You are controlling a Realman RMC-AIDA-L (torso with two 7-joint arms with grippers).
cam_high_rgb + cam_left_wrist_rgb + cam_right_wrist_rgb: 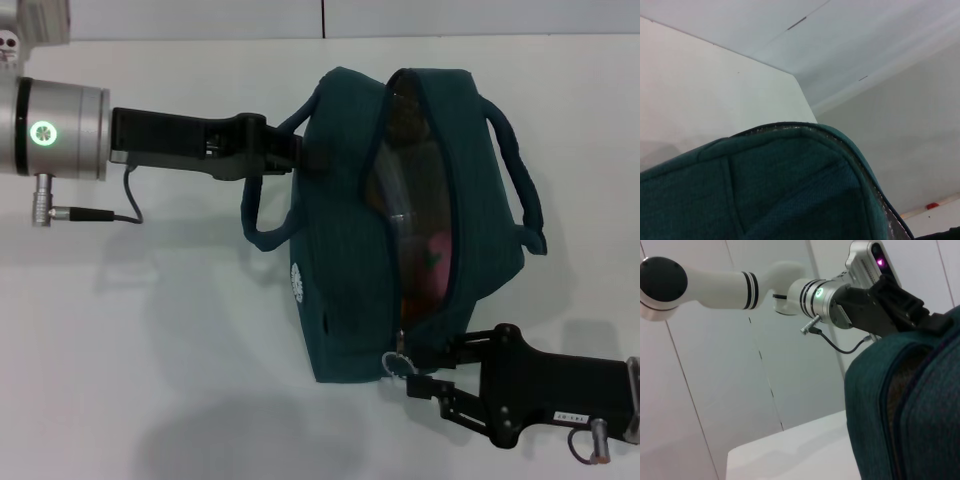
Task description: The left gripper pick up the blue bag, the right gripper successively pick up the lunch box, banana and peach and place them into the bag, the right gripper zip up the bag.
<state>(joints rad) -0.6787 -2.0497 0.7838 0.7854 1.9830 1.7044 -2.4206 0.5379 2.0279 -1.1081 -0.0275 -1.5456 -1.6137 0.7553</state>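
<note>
The blue bag (pixel 340 280) lies on the white table with its top zip open along its length. My left gripper (pixel 292 152) reaches in from the left and is shut on the bag's left side by a handle. Inside the opening the pink peach (pixel 440 250) shows, beside a clear glossy shape that looks like the lunch box (pixel 408 180). The banana is hidden. At the bag's near end my right gripper (pixel 412 377) has its fingertips part open at the ring zip-pull (pixel 396 361). The right wrist view shows the bag (pixel 920 410) and the left gripper (pixel 935 322); the left wrist view shows bag fabric (pixel 790 190), the table and pale walls.
The white table (pixel 150 330) stretches to the left and front of the bag. Its far edge meets a pale wall (pixel 320 18) just behind the bag. A thin black cable (pixel 100 213) hangs from the left wrist above the table.
</note>
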